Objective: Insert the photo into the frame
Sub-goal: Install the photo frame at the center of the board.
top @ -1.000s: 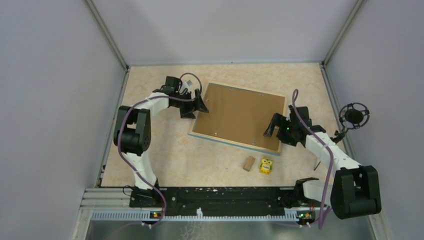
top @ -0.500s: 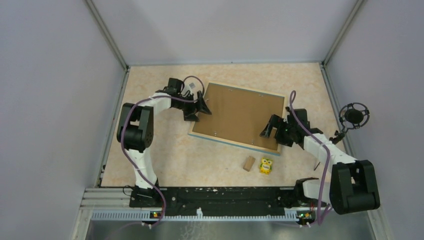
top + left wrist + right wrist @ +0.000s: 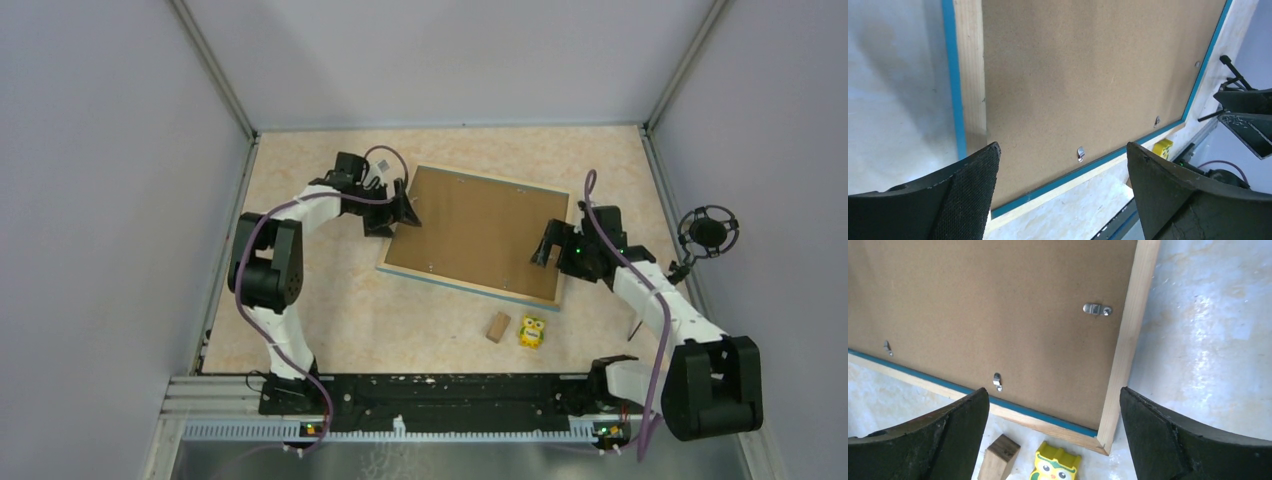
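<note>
The pale, speckled table (image 3: 330,310) was seen filling the middle of the overhead view. At its centre the frame (image 3: 450,281) was laid face down and slightly skewed, its light wood rails and blue edges turned up. Within the rails a plain brown backing board (image 3: 475,232) was seated flat. The photo could not be made out in any view; it may have been hidden beneath the board.

The left gripper (image 3: 405,208) was held at the frame's left edge, in the upper left of the table. Its jaws were spread wide and nothing was held between them, with only board and rail seen in the gap from the wrist view. The right gripper (image 3: 545,248) was poised over the frame's lower right corner, likewise spread fully with nothing grasped.

Just below that corner a small wooden block (image 3: 496,327) and a yellow owl toy (image 3: 532,331) were set side by side on the table, clear of the frame. Small metal clips (image 3: 1096,308) were fixed along the board's margin, each turned onto the board
</note>
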You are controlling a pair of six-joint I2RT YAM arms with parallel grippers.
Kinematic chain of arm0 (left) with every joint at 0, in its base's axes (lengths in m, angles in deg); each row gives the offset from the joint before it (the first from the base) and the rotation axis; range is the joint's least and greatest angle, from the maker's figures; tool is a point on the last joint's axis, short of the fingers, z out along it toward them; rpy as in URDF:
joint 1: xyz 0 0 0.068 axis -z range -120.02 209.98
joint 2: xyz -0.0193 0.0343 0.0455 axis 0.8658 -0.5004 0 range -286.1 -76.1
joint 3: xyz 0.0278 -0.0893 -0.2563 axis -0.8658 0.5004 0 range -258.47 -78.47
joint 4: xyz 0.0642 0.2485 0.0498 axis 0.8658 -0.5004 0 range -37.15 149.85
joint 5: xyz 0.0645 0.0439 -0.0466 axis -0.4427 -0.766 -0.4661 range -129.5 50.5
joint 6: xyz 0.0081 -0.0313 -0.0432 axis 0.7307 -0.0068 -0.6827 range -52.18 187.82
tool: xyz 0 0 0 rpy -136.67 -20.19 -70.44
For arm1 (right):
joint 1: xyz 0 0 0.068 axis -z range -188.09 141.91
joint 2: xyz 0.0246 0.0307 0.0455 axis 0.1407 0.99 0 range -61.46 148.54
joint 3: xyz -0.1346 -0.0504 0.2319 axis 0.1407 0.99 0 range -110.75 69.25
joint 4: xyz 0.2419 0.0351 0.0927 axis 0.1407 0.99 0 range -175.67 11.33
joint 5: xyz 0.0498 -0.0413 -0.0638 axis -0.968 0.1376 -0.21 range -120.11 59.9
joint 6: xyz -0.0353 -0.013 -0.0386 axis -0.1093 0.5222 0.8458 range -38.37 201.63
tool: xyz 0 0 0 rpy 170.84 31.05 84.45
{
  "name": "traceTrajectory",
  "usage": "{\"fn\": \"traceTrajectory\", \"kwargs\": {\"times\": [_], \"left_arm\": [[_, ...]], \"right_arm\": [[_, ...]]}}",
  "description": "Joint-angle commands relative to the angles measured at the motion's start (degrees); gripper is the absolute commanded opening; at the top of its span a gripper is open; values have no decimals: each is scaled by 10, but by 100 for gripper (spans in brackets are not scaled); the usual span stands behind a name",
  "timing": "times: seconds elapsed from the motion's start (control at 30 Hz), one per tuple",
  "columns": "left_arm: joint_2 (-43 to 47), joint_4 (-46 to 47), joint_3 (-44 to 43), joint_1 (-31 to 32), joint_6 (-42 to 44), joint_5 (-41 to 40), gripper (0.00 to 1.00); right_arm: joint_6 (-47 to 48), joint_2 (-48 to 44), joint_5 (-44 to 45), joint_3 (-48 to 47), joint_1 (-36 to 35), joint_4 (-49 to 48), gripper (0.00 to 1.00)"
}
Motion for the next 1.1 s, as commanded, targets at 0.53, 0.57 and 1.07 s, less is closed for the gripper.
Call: {"fn": "traceTrajectory", "kwargs": {"times": [0.53,0.57,1.07], "left_arm": [[-5,-1,-10,-25,11,-59,97],[-17,-1,-10,-27,5,-30,97],[-38,-52,-37,-12,35,-98,76]], "right_arm": [[-63,102,130,-60,3,-25,96],[-70,109,124,-60,3,-34,95],[-8,155,174,-77,3,-40,73]]}}
